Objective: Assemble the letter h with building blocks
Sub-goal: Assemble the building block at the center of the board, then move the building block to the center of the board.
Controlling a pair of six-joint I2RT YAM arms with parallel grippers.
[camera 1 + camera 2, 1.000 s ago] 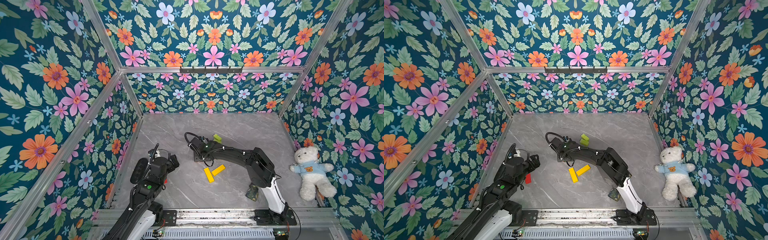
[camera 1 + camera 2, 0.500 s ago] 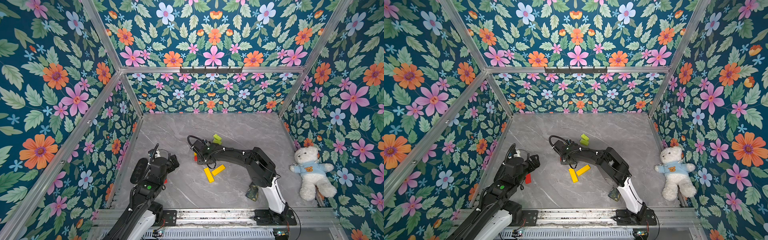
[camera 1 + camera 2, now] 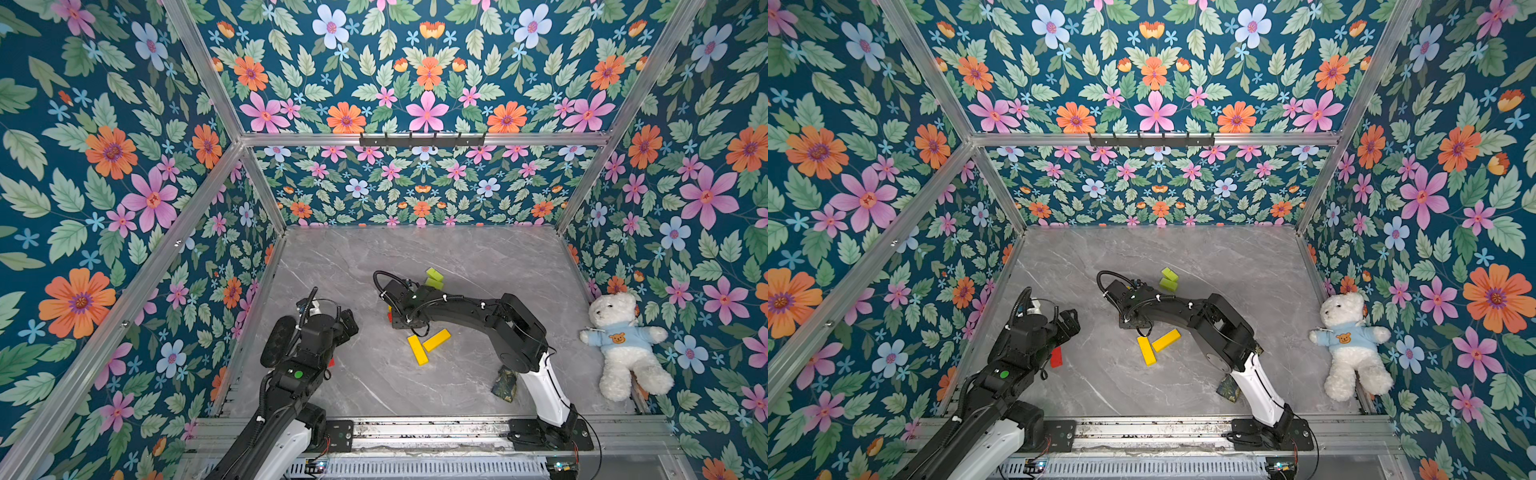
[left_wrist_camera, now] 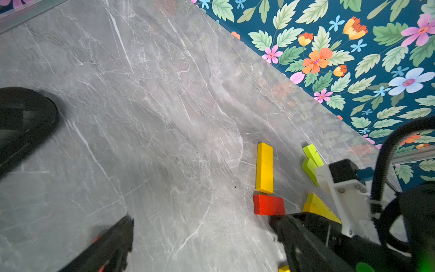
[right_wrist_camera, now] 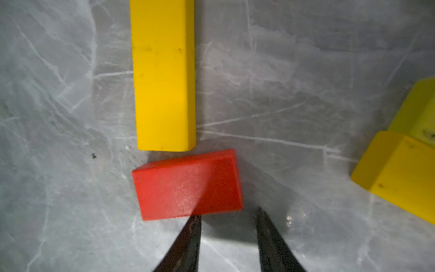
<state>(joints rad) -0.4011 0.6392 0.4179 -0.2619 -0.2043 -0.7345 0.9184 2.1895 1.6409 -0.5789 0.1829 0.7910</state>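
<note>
The start of the letter h lies low in the middle of both top views, almost hidden under the right arm's wrist, with only a sliver of colour showing beside it. The right wrist view shows it plainly. The long yellow bar [image 5: 163, 77] lies flat, its long axis running straight away from the right gripper [image 5: 227, 215]. The short red block [image 5: 188, 186] lies crosswise at the bar's near end, a little skewed and jutting out past one side of it. Whether the two touch or stand a hair apart I cannot tell. The right claw's tips stand narrowly apart with nothing between them, and one fingertip [image 5: 195, 223] is at the red block's near edge. The left gripper [image 4: 94, 168] hangs at lower left, its fingers spread wide over bare table [image 3: 478, 257], and a second red block [image 3: 1056, 356] lies just beside it. Two spare yellow blocks [image 3: 417, 350] [image 3: 436, 340] meet in a V just below the right wrist. Two lime-green blocks [image 3: 434, 274] [image 3: 433, 284] sit together just above it. Grey marble runs open from there to the back wall. The teddy bear [image 3: 623, 345] lies along the right edge, and a cloth scrap [image 3: 505, 384] is by the right arm's base.
</note>
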